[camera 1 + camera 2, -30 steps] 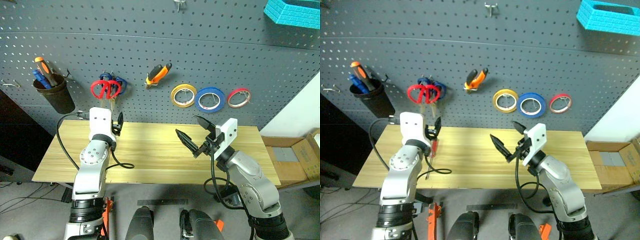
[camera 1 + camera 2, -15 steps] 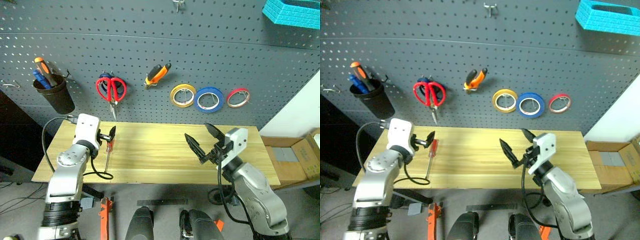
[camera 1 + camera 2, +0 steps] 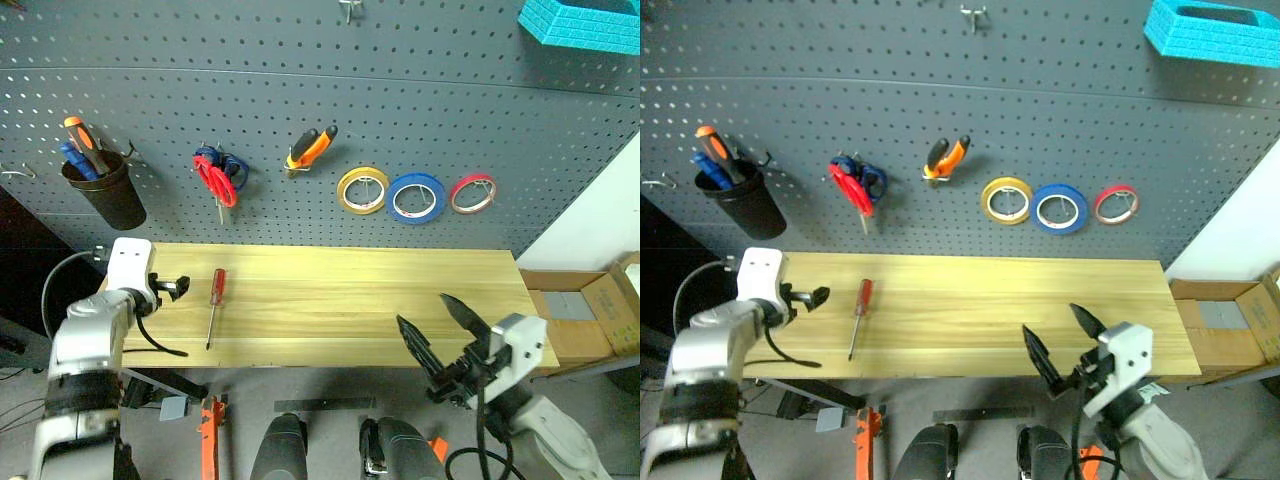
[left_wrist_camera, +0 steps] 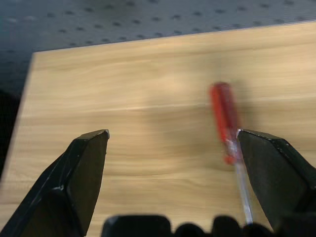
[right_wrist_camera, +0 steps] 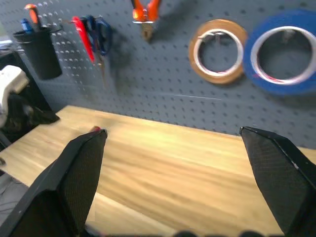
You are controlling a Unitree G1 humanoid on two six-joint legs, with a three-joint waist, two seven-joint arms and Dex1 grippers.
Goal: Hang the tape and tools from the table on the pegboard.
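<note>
Pegboard (image 3: 300, 60) now carries blue tape (image 3: 417, 197), pliers (image 3: 309, 148) & red scissors (image 3: 214, 180), already hung a sec ago. Table (image 3: 330, 300) holds just the screwdriver (image 3: 214, 303), near its left end, so that's the last tool left. Both arms pulled back: left gripper (image 3: 176, 288) at table's left edge, jaws apart, empty; right gripper (image 3: 440, 335) off front edge, spread wide, empty. Cup (image 3: 103, 190) w/ other tools and yellow/red rolls are well clear, nothing blocks.

Table (image 3: 350, 300): pale wood w/ visible grain, smooth, slight sheen. Pegboard (image 3: 300, 90): dark grey, matt, perforated, w/ bare metal hooks. Screwdriver (image 3: 213, 302): glossy red plastic-looking handle, thin metal shaft; gripper fingers (image 4: 79, 173) matt black.
</note>
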